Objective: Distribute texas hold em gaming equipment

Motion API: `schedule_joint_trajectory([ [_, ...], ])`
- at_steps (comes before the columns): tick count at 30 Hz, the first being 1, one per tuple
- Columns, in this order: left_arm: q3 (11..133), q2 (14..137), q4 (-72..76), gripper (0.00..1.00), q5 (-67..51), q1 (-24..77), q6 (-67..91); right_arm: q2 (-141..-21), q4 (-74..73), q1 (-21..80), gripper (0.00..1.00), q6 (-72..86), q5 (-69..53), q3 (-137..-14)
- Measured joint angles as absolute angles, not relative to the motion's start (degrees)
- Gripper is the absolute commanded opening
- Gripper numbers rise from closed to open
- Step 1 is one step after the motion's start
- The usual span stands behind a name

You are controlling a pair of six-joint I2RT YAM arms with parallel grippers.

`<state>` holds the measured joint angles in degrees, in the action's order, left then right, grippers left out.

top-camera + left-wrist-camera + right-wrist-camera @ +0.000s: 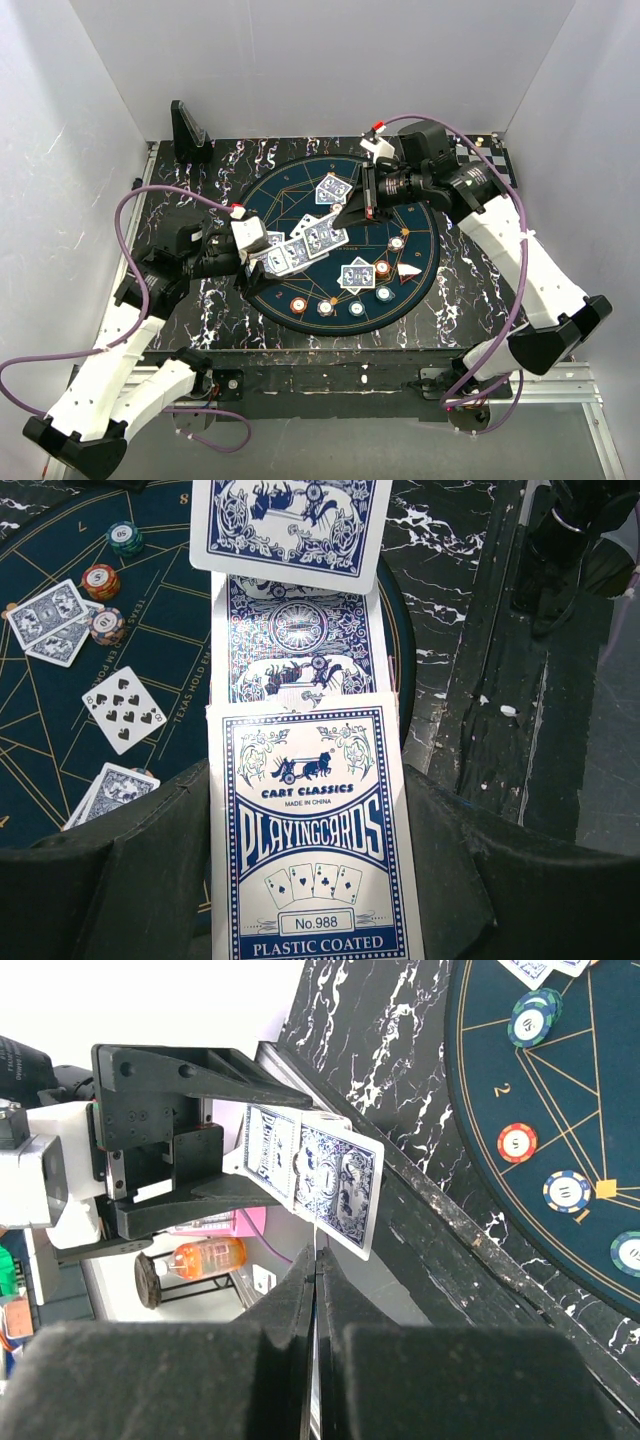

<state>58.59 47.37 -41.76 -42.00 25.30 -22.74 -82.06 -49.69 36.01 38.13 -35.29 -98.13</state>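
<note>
My left gripper [262,252] is shut on a blue-and-white playing card box [315,840], with cards [298,645] fanning out of its far end over the mat. My right gripper [350,207] is shut on one card, seen edge-on between its fingers [318,1260]; in the left wrist view that card [290,525] lies just beyond the fan. Three card pairs [335,188] [357,274] lie face down on the round dark-blue mat [300,180]. An eight of spades [123,708] lies face up. Several chips [325,307] sit along the mat's near edge, others [397,242] to the right.
A chessboard corner [490,148] shows at the back right behind the right arm. A black stand [188,128] sits at the back left. The black marbled table [190,300] surrounds the mat. White walls close in on three sides.
</note>
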Motion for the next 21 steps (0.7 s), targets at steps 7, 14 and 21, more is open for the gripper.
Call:
schedule_joint_trajectory([
  [7, 58.48, 46.81, -41.60, 0.09, -41.93, 25.30, -22.24, -85.45, -53.93, 35.59, 0.01, 35.42, -33.54, -102.04],
  [14, 58.08, 45.25, -42.15, 0.09, -41.91, 25.30, -22.31, -93.54, -61.78, 31.09, 0.01, 28.34, -20.58, -124.77],
  [21, 58.00, 43.62, -43.48, 0.09, -42.06, 25.30, -22.35, -100.31, -63.57, 31.14, 0.01, 21.71, -4.89, -130.76],
])
